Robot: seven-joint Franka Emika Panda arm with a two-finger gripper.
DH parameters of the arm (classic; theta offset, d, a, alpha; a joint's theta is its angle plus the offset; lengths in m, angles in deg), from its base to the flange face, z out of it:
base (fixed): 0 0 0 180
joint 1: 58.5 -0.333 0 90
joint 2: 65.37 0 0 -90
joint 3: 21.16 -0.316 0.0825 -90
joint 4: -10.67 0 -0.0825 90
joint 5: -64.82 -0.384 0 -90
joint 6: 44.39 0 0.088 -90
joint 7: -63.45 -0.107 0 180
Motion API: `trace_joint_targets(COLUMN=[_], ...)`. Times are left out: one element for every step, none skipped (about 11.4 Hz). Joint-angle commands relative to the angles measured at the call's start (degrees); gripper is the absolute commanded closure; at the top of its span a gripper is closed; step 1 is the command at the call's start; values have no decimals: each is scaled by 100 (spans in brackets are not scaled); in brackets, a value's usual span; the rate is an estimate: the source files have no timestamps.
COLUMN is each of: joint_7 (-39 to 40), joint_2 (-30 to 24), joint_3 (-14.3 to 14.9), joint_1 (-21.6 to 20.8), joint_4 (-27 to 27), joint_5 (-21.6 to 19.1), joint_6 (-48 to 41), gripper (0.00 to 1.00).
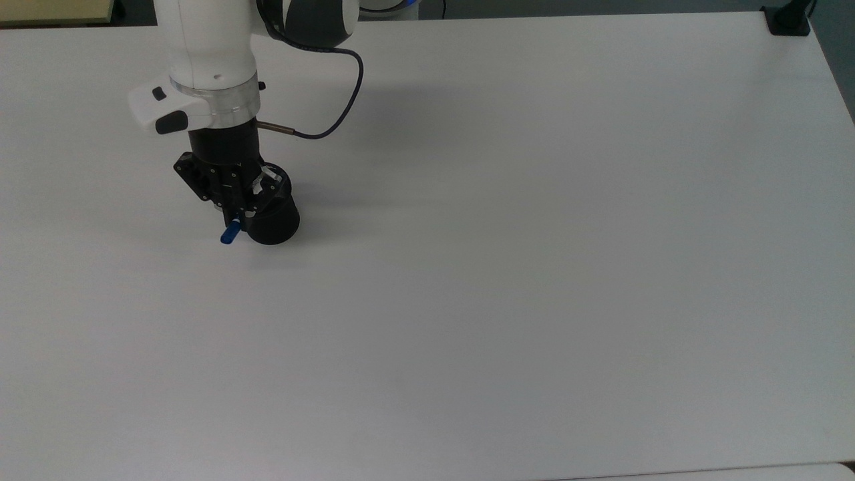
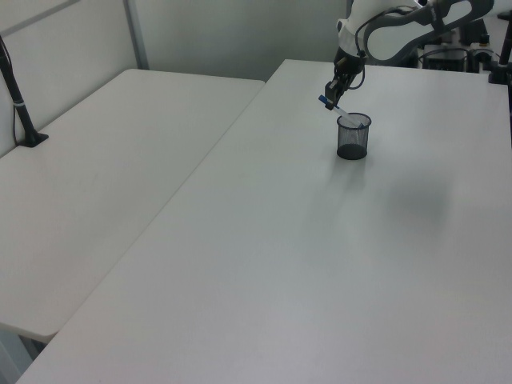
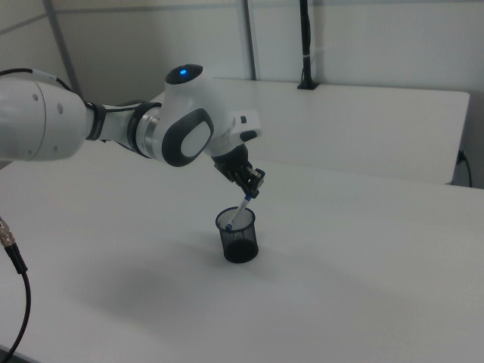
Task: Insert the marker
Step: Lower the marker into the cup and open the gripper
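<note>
Right now I am seeing the tool (image 3: 254, 186) clamped on the marker (image 3: 243, 206) near its upper, capped end, with the fingers closed against the slim barrel. The marker is slanting down from the tool, and its lower blue tip is sitting just inside the rim of the black mesh cup (image 3: 238, 235); most of the barrel is standing out above the cup.

From the top view, the tool (image 1: 234, 212) is hanging over the top view's left edge of the cup (image 1: 272, 220), and the blue cap of the marker (image 1: 229, 234) is poking out below the fingers, beyond the cup's wall on the top view's left.

From the left view, the tool (image 2: 330, 94) is gripping the marker (image 2: 335, 107) up and to the left view's left of the cup (image 2: 353, 137), with the white barrel leaning down toward the cup's mouth.

The cup is standing upright on the white worktop (image 1: 534, 234). A dark cable (image 1: 334, 107) is looping out from the arm's wrist above the worktop.
</note>
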Motion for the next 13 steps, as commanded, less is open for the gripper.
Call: trace_joint_targets(joint_7=[141, 141, 141, 132, 124, 115, 132, 89, 71, 62, 53, 45, 44], joint_2=[-121, -138, -156, -182, -200, -235, -287, -331, -349, -367, -436, -498, -612], joint_3=[54, 54, 54, 54, 54, 54, 62, 71, 71, 71, 71, 71, 71], joint_1=[-45, -45, -45, -45, -45, -36, -36, -28, -27, -27, -36, -45, -54], joint_4=[-220, -220, -229, -255, -281, -281, -264, -255, -238, -229, -220, -133, 77], joint_5=[81, 81, 81, 81, 81, 72, 72, 64, 55, 55, 55, 37, 20], joint_6=[139, 113, 104, 95, 95, 0, -167, -273, -361, -440, -528, -711, -1261], gripper=[89, 88, 82, 69, 48, 34, 25, 11, 2, 0, 0, 0, 0])
